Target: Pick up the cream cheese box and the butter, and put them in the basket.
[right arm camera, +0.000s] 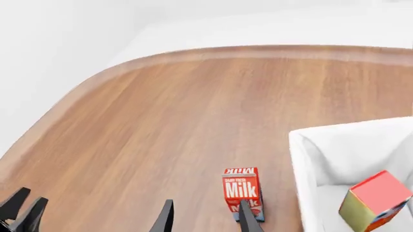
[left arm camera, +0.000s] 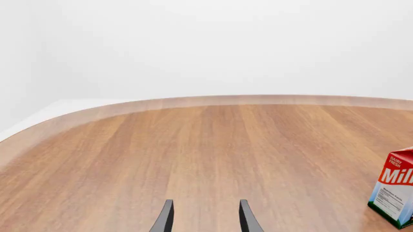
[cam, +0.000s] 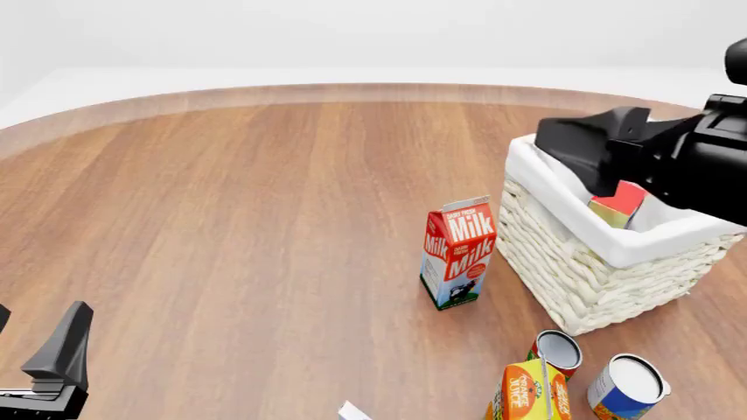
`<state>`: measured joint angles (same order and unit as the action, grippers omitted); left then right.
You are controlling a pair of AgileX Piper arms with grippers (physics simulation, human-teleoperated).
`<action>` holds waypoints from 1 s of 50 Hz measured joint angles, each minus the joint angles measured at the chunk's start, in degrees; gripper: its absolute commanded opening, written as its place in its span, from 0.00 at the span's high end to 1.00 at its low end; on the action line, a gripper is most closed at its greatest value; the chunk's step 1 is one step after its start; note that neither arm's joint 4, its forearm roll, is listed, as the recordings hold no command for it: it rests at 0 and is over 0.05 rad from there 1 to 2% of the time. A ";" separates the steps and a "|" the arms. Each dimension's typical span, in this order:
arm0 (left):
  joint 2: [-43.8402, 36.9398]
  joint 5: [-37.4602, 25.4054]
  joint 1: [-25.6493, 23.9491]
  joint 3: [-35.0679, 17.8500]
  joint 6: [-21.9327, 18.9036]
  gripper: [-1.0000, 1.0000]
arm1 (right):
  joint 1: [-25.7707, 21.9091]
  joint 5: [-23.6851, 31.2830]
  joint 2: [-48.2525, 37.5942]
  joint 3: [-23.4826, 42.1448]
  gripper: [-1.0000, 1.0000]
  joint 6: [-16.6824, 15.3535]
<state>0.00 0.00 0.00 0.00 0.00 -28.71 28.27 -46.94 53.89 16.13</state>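
The butter (cam: 617, 205), a red box with orange-yellow sides, lies tilted inside the basket (cam: 583, 271), a large whitish wicker one with a white lining; in the right wrist view the butter (right arm camera: 376, 200) rests within the basket's lined rim (right arm camera: 303, 159). My right gripper (cam: 561, 144) hovers open and empty to the left of the basket, with its fingers (right arm camera: 166, 217) well apart. Only a white corner of the cream cheese box (cam: 353, 411) shows at the front edge. My left gripper (cam: 38, 324) stands open and empty at the near left, far from both; its fingers (left arm camera: 165, 217) point over bare table.
A red Milk carton (cam: 457, 252) stands just left of the basket. In front of the basket are two cans (cam: 558, 352) (cam: 628, 385) and an orange-yellow carton (cam: 527, 394). The round wooden table (cam: 233, 192) stretches left and back.
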 measured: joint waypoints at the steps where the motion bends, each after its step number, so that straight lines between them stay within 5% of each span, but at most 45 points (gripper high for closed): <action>1: 0.00 0.00 0.00 0.00 0.00 0.00 | -0.50 0.43 0.13 0.30 0.00 -0.42; 22: 0.00 0.00 0.00 0.00 0.00 0.00 | -8.65 6.32 0.65 3.78 0.00 -6.80; 50: 0.00 0.00 0.00 0.00 0.00 0.00 | -16.97 6.80 -3.55 3.82 0.00 -12.80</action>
<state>0.00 0.00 0.00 0.00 0.00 -45.68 35.06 -50.49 57.72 3.33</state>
